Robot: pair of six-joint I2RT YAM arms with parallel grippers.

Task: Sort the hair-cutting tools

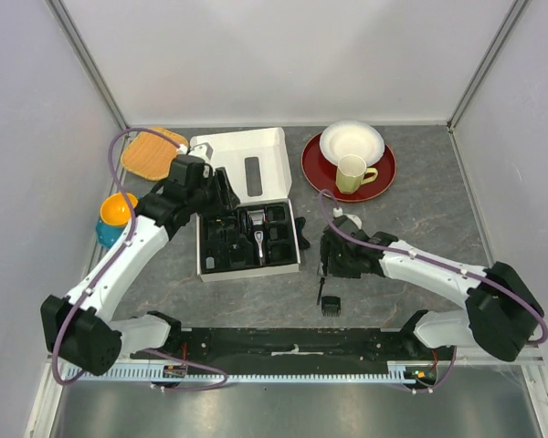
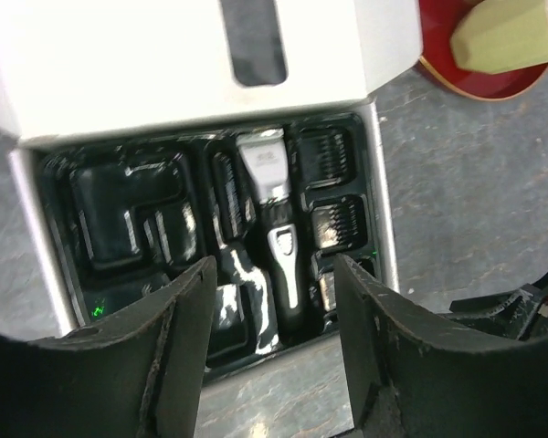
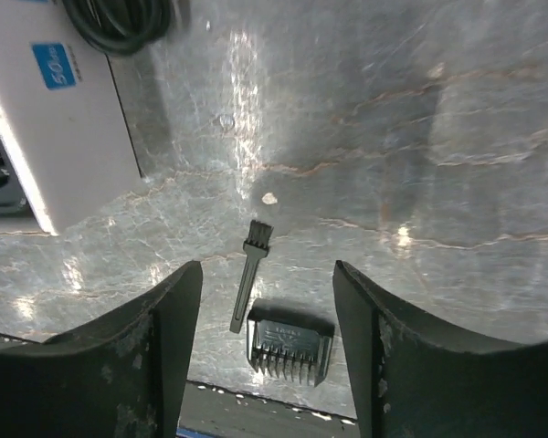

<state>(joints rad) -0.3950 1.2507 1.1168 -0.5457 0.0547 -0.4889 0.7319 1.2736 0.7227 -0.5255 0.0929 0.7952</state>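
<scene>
Hovering, we hold our left gripper [image 2: 274, 274] spread above the clipper [image 2: 279, 228] in the tray [image 2: 119, 210]; our right gripper [image 3: 267, 301], spread too, has the brush [image 3: 247, 278] and comb [image 3: 289, 342] beneath, between its fingers.

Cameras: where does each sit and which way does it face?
Top external: above and behind the bases, looking down on the table; both arms show.
Left wrist: over the box, facing the clipper; own fingers show.
Right wrist: above the brush and comb, facing down; own fingers show.
Shared: the box is in all three.
</scene>
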